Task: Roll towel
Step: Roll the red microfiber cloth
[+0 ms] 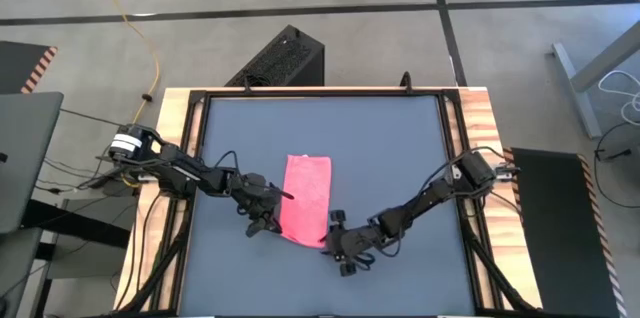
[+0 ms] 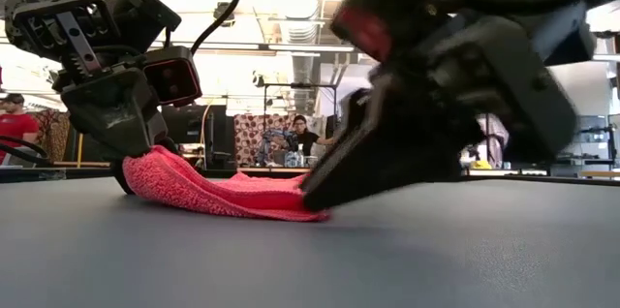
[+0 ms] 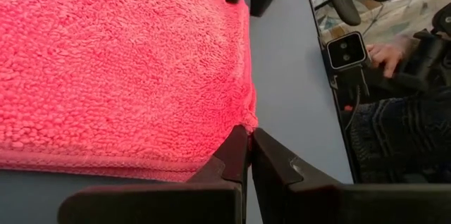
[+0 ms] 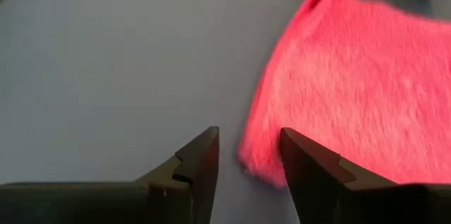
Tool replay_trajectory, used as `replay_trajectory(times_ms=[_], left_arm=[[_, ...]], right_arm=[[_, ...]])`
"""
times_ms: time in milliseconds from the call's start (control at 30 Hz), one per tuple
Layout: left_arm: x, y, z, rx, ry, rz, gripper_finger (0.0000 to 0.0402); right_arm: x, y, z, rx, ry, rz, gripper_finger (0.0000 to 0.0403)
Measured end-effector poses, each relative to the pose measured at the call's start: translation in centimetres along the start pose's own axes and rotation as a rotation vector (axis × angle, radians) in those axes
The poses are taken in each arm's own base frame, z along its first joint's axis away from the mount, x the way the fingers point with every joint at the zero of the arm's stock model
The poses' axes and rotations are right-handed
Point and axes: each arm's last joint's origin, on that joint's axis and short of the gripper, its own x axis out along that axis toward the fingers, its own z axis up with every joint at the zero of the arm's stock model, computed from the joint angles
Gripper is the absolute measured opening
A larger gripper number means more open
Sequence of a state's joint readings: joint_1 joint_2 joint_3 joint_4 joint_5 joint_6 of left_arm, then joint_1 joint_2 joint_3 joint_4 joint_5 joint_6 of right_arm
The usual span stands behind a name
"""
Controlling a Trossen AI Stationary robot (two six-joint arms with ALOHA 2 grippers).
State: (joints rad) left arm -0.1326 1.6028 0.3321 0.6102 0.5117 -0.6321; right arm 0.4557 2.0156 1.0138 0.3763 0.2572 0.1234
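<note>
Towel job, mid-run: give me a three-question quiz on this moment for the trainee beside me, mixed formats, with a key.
1. True or false: the towel is already a tight roll.
2. Which gripper's fingertips meet at a towel corner? A) left gripper B) right gripper C) neither
3. Fill in: in the right wrist view the towel's near corner lies ___ the right gripper's parted fingers.

Key
1. False: it lies as a flat folded strip on the table, its left-gripper end raised slightly.
2. A: the fingertips are pinched together on the towel's corner.
3. between
</note>
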Motion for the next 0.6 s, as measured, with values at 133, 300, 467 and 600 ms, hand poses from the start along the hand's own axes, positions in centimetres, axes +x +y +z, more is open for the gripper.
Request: replay_trajectory(times_ms=[133, 300, 467, 600], left_arm=[[0.0, 0.0, 0.0, 0.000, 0.002, 0.001, 0.0000], [0.0, 0.0, 0.0, -0.009, -0.003, 0.002, 0.0000], [0.1, -0.1, 0.0, -0.033, -0.015, 0.012, 0.0000], [0.3, -0.4, -0.2, -0.055, -0.026, 0.032, 0.0000]], right_arm=[[0.1, -0.3, -0.4, 0.022, 0.040, -0.012, 0.0167], [0.1, -0.8, -0.7, 0.080, 0.091, 0.008, 0.0118], [0.0, -0.8, -0.6, 0.148, 0.089, 0.002, 0.0041], [-0.1, -1.0, -0.3, 0.278, 0.087, 0.019, 0.0014]])
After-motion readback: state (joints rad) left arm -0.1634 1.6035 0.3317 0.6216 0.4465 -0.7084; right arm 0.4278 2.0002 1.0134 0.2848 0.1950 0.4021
